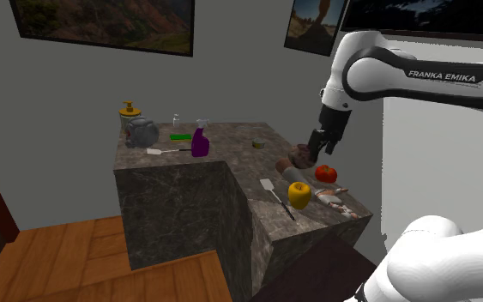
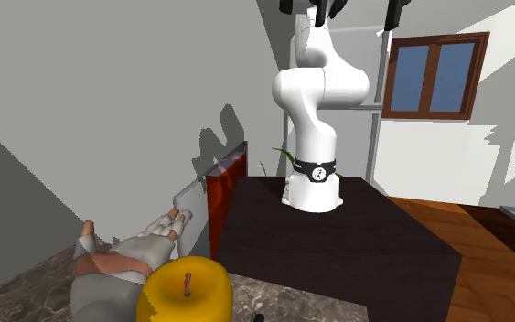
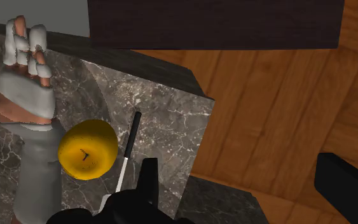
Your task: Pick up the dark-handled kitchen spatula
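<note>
- The gripper (image 1: 317, 148) is held above the right side of the marble counter (image 1: 231, 141), as seen in the shoulder view.
- In the wrist view its two black fingers (image 3: 149, 183) are seen spread well apart, and nothing is clasped between them.
- The dark-handled spatula (image 1: 279, 199) is laid flat on the near part of the counter. Its white blade is turned toward the far side and its dark handle toward the near edge.
- A yellow apple (image 1: 299, 195) is set just beside the spatula, on the shoulder view's right.
- A grey glove-like hand (image 1: 335, 202) is laid on the counter just beyond the apple, further right.
- A red fruit (image 1: 326, 172) is placed farther back, near the gripper.
- A purple spray bottle (image 1: 200, 142) is stood upright on the far part of the counter, well apart from the spatula.
</note>
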